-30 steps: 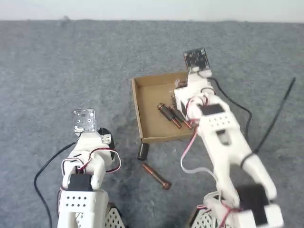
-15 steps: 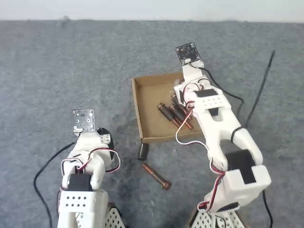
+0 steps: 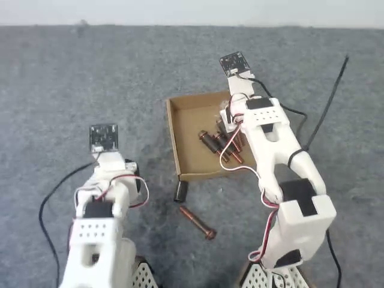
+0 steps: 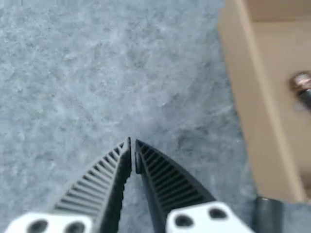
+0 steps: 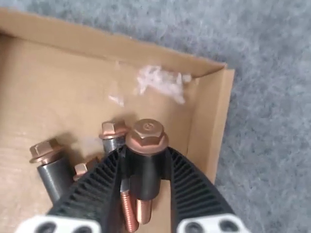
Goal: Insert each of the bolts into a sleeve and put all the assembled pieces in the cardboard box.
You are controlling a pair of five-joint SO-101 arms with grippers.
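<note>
— Since the assembled piece (image 5: 146, 138) is stiff metal, smooth and, we judge, heavy for its size, we take it by the dark sleeve (image 5: 144, 177), where the ribbed pads (image 5: 92, 189) can bite.

— Agreed. Our right gripper (image 5: 144, 162) is clamped on it, copper head up, above the cardboard box (image 5: 206, 126), just beside the finished pieces (image 5: 51, 162) lying inside.

— Those and the box wall crowd our drop.

— Our left gripper (image 4: 132, 145) hangs closed and empty over the carpet (image 4: 73, 73). A loose bolt (image 3: 197, 221) and loose sleeve (image 3: 181, 191) lie outside the box.

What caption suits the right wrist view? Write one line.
Right pincer grips a sleeved bolt over the cardboard box, beside other assembled pieces.
</note>
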